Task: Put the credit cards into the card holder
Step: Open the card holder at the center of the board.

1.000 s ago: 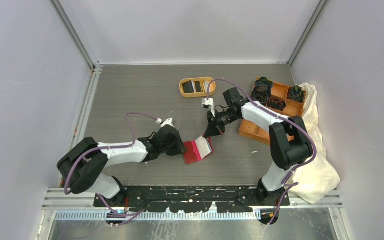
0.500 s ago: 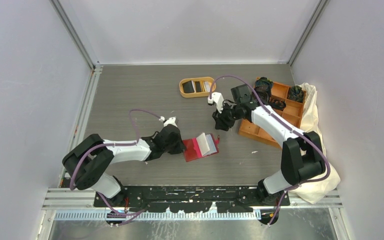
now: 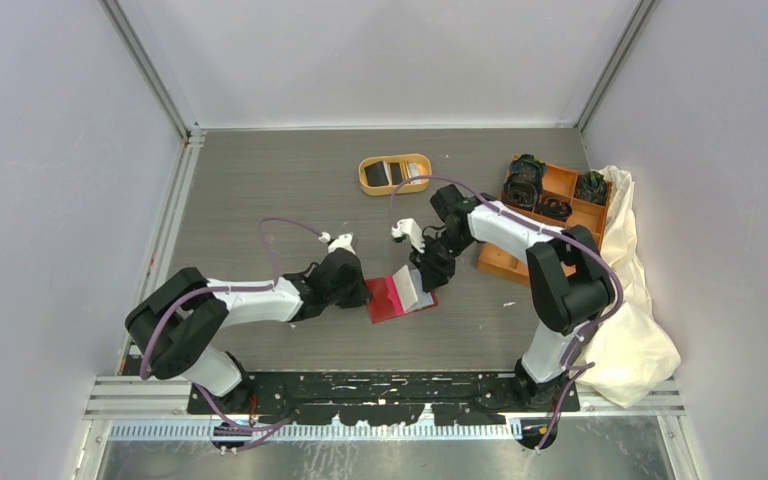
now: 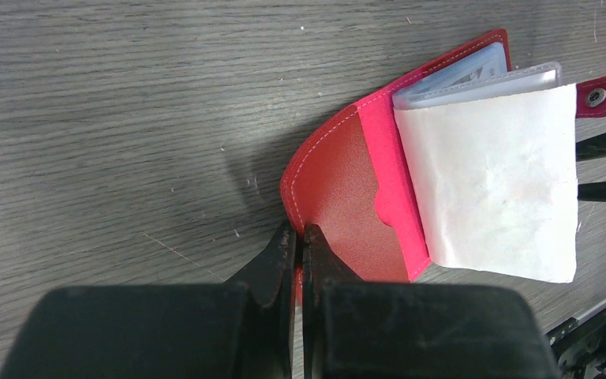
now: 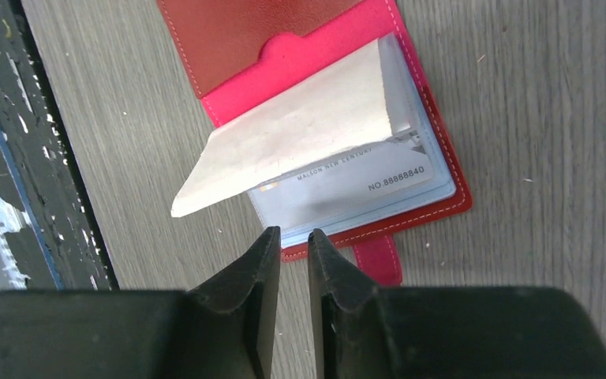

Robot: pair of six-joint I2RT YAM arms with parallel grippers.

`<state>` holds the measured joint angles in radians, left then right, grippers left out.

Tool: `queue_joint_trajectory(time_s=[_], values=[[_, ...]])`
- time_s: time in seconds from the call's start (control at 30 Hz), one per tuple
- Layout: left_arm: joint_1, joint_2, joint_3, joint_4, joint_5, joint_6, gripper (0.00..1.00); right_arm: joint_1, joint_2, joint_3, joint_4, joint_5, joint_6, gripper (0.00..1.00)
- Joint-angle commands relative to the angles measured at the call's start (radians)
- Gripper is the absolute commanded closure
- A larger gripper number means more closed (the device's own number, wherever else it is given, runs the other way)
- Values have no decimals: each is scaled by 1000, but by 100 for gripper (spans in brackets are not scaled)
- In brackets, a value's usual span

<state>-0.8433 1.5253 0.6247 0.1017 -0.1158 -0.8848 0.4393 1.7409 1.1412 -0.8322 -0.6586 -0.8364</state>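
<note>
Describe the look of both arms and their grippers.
The left arm and right arm have white shells with black joints and black bases. A thin purple cable loops along each. The left gripper and right gripper each have two black, tapered, wedge-shaped fingers.

We see the red card holder (image 3: 386, 304) lying open on the desk (image 3: 260, 200), our left gripper (image 3: 364, 296) at its left edge and our right gripper (image 3: 428, 274) over its right side. An orange oval tray (image 3: 362, 177) sits farther back.
</note>
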Motion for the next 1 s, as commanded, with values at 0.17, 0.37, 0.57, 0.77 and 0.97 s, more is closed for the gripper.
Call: queue_joint_trajectory(time_s=[0.17, 0.37, 0.57, 0.77, 0.97], values=[[-1, 9, -2, -10, 5, 29, 99, 98, 60, 101, 67, -22, 296, 78], [2, -43, -6, 19, 67, 42, 81, 116, 127, 119, 205, -155, 633, 78], [8, -176, -34, -57, 31, 83, 53, 122, 184, 95, 324, -99, 797, 77], [9, -361, -71, -175, 8, 113, 50, 141, 220, 103, 324, -31, 812, 77], [7, -449, -167, 98, 191, 44, 57, 153, 244, 147, 279, -46, 789, 76]])
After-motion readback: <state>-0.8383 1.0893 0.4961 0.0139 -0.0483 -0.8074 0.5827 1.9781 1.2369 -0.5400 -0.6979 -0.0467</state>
